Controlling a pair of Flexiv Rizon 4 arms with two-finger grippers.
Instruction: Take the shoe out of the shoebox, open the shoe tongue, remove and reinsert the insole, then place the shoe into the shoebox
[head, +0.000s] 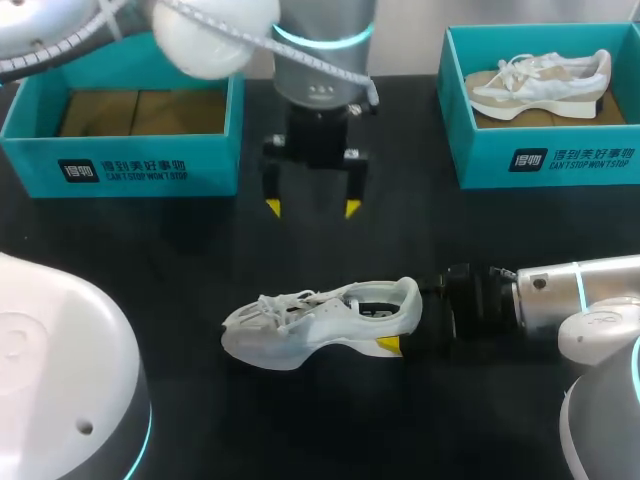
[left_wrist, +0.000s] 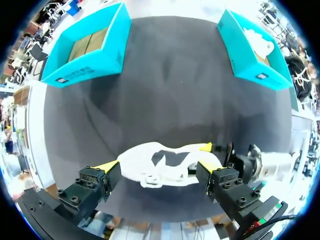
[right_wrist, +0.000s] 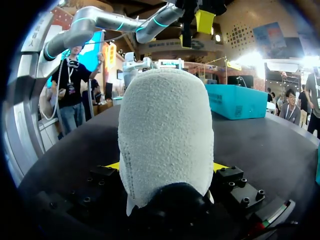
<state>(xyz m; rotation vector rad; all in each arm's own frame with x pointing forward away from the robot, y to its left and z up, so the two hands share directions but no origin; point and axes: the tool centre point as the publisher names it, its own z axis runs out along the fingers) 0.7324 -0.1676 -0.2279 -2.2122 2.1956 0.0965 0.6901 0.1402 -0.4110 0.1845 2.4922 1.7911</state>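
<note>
A white sneaker (head: 320, 320) stands upright in the middle of the black table (head: 200, 420), toe to the left. My right gripper (head: 400, 318) comes in from the right and is shut on the heel, one yellow tip showing under the sole. In the right wrist view the heel (right_wrist: 165, 135) fills the space between the fingers (right_wrist: 222, 167). My left gripper (head: 310, 208) hangs open above the table, behind the shoe and apart from it. In the left wrist view the sneaker (left_wrist: 150, 165) lies below, between its spread tips.
A teal shoebox (head: 120, 165) with a bare brown floor stands at the back left. A second teal box (head: 545, 160) at the back right holds another white shoe (head: 540, 85). My left arm's white base (head: 60, 370) fills the near left corner.
</note>
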